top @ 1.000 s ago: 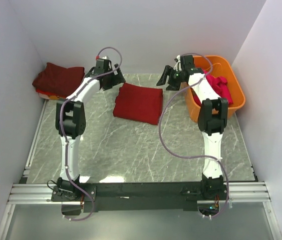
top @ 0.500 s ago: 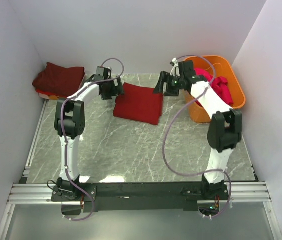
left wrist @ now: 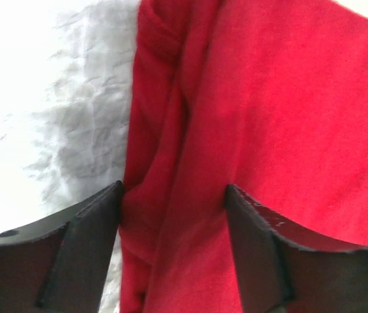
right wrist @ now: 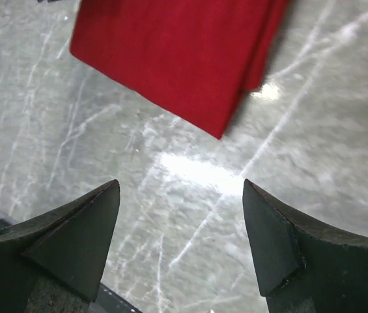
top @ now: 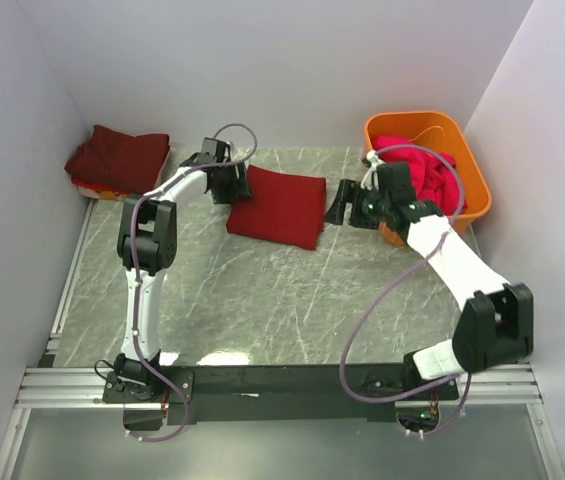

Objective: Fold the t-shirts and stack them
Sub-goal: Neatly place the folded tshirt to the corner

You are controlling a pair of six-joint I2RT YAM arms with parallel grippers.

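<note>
A folded red t-shirt (top: 278,205) lies on the marble table, left of centre at the back. My left gripper (top: 234,186) is at its left edge. In the left wrist view the gripper (left wrist: 174,218) is open, with the shirt's (left wrist: 281,111) folded edge between the jaws. My right gripper (top: 341,207) is open and empty just right of the shirt. In the right wrist view the gripper (right wrist: 180,222) hangs over bare table, with the shirt's (right wrist: 177,52) corner ahead. A folded dark red shirt (top: 117,155) lies at the back left. Magenta-pink shirts (top: 424,165) fill the tub.
The orange plastic tub (top: 412,117) stands at the back right, close behind the right arm. White walls close in the table on the left, back and right. The marble top (top: 262,300) stretches toward the arm bases.
My right arm has swung away from the tub, up and forward over the table right of the red shirt. My left gripper has moved down onto the shirt's left edge.
</note>
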